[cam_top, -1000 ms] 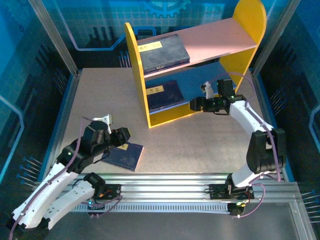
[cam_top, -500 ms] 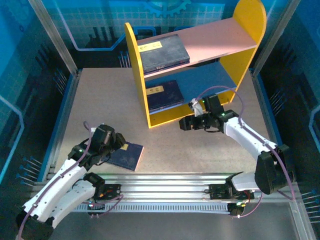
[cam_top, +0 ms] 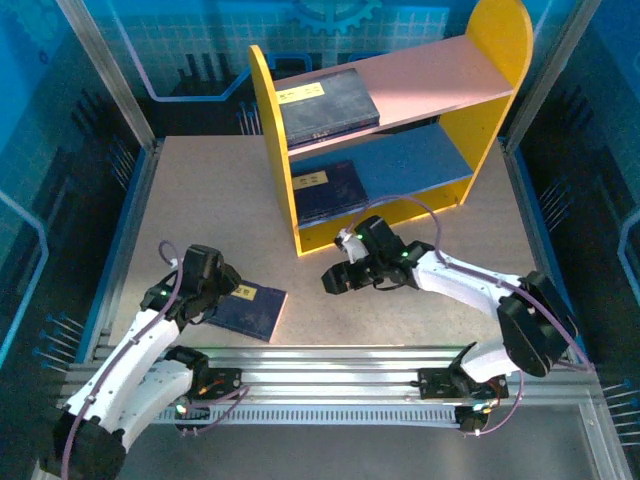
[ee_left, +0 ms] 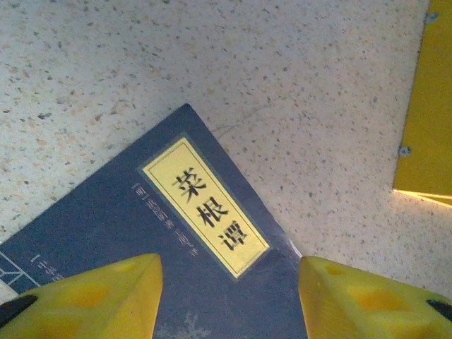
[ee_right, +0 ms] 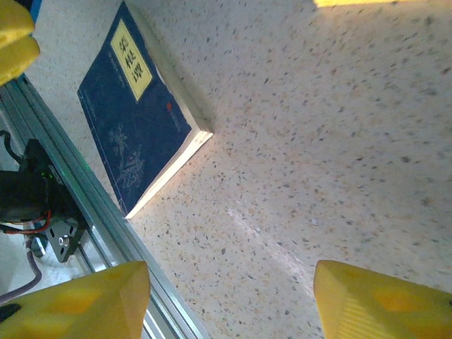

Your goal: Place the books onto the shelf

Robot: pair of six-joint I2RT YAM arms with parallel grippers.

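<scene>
lying flat on worktop, near left: one book; left gripper open over it, empty; right gripper open, empty, mid-worktop.

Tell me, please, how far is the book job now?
Done: one book lies on the pink upper board of the shelf, a second book on the blue lower board. In hand: the left tool hovers open over the third book on the table. Left: grip it and shelve it. The right tool is open and empty.
</scene>
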